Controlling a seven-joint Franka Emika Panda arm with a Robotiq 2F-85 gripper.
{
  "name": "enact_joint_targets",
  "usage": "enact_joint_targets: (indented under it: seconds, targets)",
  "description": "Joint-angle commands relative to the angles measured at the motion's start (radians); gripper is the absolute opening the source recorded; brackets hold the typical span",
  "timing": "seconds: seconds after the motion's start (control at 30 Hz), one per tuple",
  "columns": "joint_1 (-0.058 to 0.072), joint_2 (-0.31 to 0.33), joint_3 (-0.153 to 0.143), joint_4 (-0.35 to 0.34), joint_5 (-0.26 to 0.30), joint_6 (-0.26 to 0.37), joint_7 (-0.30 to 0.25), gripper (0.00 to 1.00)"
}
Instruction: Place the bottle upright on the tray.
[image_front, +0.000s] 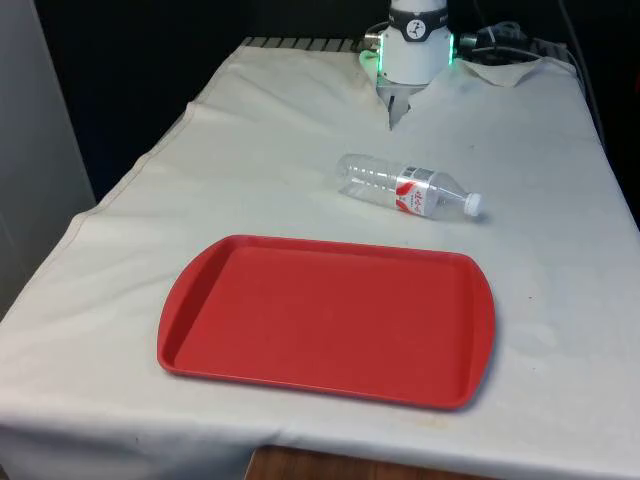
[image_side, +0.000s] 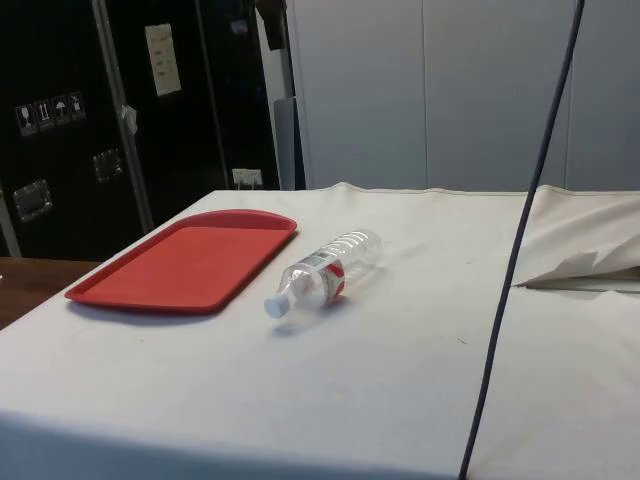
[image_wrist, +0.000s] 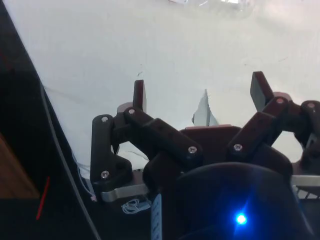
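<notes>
My gripper (image_wrist: 200, 92) hangs wide open, holding nothing. The clear plastic bottle (image_front: 408, 187) lies on its side at the front view's centre-right — just beyond the red tray (image_front: 328, 318), apart from it.

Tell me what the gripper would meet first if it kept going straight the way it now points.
Probably the bare white cloth: the open gripper points down at it, with nothing between the fingers. The lying bottle sits beyond, nearer the red tray, apparently off that line, though depth is unclear.

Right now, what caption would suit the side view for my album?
A clear bottle lies on its side on the white cloth, beside a red tray.
</notes>
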Motion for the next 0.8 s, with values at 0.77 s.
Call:
enact_joint_targets:
  seconds: [0.77]
  targets:
    - [0.002,-0.159,0.038,-0.241,-0.006,0.14,0.026,1.0]
